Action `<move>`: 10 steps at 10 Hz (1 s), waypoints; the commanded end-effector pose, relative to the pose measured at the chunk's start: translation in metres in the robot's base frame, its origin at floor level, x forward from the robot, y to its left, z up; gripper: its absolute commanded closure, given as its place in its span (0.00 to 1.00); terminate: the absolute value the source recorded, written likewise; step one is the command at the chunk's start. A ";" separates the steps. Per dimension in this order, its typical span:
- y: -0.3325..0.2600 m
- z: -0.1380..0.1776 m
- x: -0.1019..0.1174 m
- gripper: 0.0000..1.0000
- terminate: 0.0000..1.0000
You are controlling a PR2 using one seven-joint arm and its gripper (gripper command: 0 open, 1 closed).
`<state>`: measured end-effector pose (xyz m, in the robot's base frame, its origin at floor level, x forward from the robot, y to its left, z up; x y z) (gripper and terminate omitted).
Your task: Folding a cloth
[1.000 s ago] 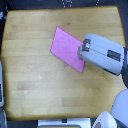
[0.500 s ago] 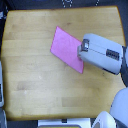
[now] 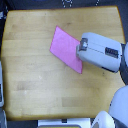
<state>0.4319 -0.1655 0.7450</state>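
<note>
**Pink cloth flat on the desk, arm over its edge**

The cloth lies spread flat on the wooden desk, turned at an angle so its corners point roughly toward the top and bottom of the exterior view. The arm's grey casing reaches in from the exterior view's right and covers the cloth's nearest edge. The fingers themselves are hidden under that casing, so I cannot tell how wide they stand or whether they have hold of anything.

Most of the cloth stretches away from where the fingers must be, toward the exterior view's left, with one corner just below the casing.

By the look of it, the fabric is thin, light and limp: it should drape and follow a pull rather than hold any shape, and may slide on the smooth wood. A corner or edge nearest the fingers seems the sensible place to pinch, lifting only slightly so the sheet does not bunch.
</note>
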 end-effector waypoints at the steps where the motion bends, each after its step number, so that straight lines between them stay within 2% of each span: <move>1: 0.053 0.030 0.044 1.00 0.00; 2: 0.076 0.026 0.055 1.00 0.00; 7: 0.138 0.017 0.074 1.00 0.00; 10: 0.176 0.026 0.089 1.00 0.00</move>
<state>0.4955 -0.0494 0.7656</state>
